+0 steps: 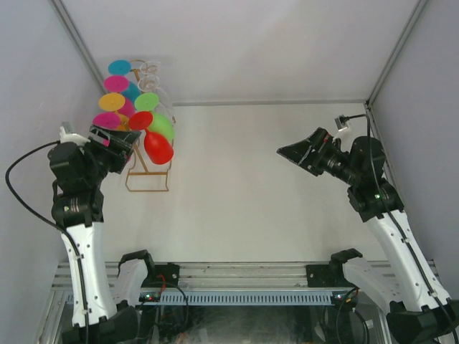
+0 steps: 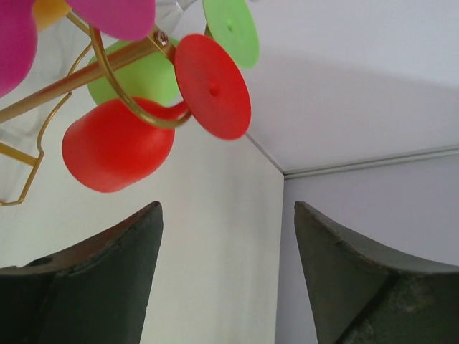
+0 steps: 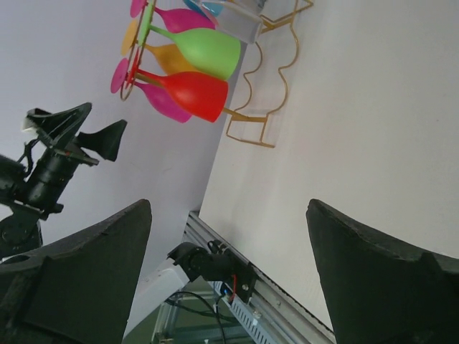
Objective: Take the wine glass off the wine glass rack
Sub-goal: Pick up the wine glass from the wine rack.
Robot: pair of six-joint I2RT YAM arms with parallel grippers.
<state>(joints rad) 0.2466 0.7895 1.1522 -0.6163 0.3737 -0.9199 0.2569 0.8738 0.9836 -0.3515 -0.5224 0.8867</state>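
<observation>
The gold wire wine glass rack point(image 1: 148, 188) stands at the table's far left corner, with several coloured wine glasses hanging by their feet. Lowest and nearest is the red wine glass point(image 1: 158, 147). My left gripper point(image 1: 132, 141) is raised beside its foot, open and holding nothing. In the left wrist view the red wine glass point(image 2: 115, 152) hangs in a gold loop of the rack point(image 2: 72, 82), above and left of the open gripper point(image 2: 228, 208). My right gripper point(image 1: 282, 152) hovers open over the right half of the table. The right wrist view shows the rack point(image 3: 275, 80) and red glass point(image 3: 193, 93) far beyond the open gripper point(image 3: 229, 206).
A green glass point(image 1: 163, 127) hangs just behind the red one, with magenta, orange, teal and clear ones higher up. Grey walls close in the left, back and right. The white table point(image 1: 251, 193) stretches between the arms. An aluminium rail point(image 1: 237, 274) runs along the near edge.
</observation>
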